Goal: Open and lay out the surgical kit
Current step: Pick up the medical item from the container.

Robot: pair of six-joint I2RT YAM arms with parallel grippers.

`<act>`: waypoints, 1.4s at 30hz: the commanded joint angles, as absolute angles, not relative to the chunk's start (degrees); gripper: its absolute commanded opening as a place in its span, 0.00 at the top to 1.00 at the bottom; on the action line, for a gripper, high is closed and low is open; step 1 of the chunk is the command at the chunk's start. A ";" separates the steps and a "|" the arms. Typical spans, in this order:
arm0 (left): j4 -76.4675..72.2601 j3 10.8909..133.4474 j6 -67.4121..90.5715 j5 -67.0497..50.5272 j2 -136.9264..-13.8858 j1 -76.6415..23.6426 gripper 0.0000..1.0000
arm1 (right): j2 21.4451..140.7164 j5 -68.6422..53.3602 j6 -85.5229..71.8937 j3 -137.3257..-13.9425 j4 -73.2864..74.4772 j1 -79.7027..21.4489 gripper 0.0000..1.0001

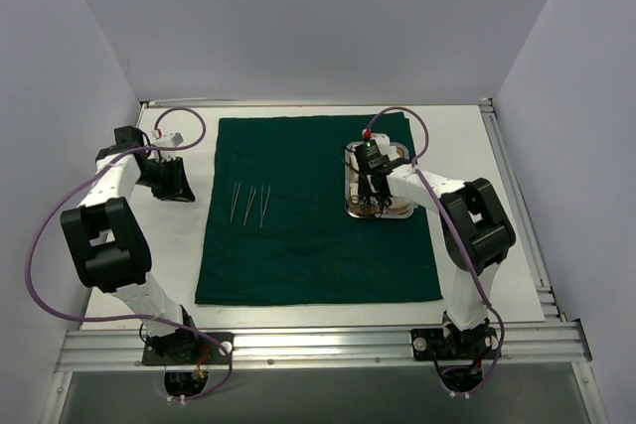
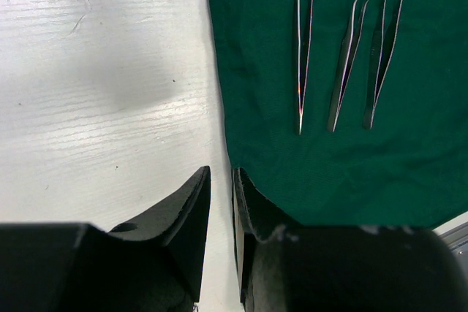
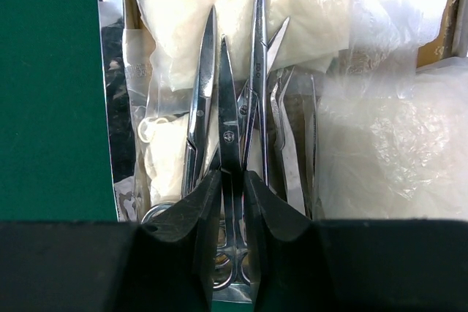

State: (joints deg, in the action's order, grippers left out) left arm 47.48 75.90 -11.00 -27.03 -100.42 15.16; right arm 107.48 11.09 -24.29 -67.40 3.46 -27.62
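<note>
Far left: left arm bent at the elbow, reaching out over the bare white surface (image 2: 110, 71). Left gripper (image 2: 221, 174) low and pointing down, just beside the left edge of the green cloth (image 2: 329, 180). Fingers a little apart, nothing between them. Idle, by the look of it.

Next, in the middle: green cloth spread out flat. On its left part, three thin silver forceps (image 2: 344, 71) in a neat row, side by side, not touching.

Further right: steel tray (image 3: 110, 63) sitting on the right part of the cloth. Inside, all crowded together: white gauze (image 3: 183, 12), a clear packet (image 3: 387, 144), other thin tools, and the scissors (image 3: 229, 133).

Far right: right arm folded up high, wrist tipped down into the tray. Right gripper (image 3: 232, 177) about to close on the scissors, one finger on each side, just below where the two blades cross. Scissors lying among the other tools, not lifted.

Step in hand, most likely: taking the scissors out of the tray to put them on the cloth. Next move: close, then lift straight up and slowly, so as not to drag the thin tools lying right beside. Then carry left and set down near the forceps row, leaving a gap. Plenty left to do: gauze, packet and other tools all in the tray.
</note>
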 commanded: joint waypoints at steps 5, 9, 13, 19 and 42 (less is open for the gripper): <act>47.99 77.61 -11.78 -28.74 -100.99 15.56 0.71 | 109.69 9.05 -23.55 -67.24 5.98 -27.33 0.79; 47.99 77.43 -11.86 -28.74 -100.81 15.56 0.72 | 109.60 8.79 -23.38 -66.97 5.98 -27.33 0.84; 47.90 77.43 -11.87 -28.74 -100.72 15.56 0.72 | 109.25 8.35 -23.20 -66.53 5.19 -27.33 0.95; 47.99 77.34 -12.04 -28.92 -100.63 15.56 0.72 | 105.92 8.00 -22.41 -66.09 4.75 -27.33 1.00; 47.99 77.08 -11.95 -28.74 -100.02 15.56 0.72 | 95.45 17.39 -33.19 -66.18 1.49 -38.20 1.00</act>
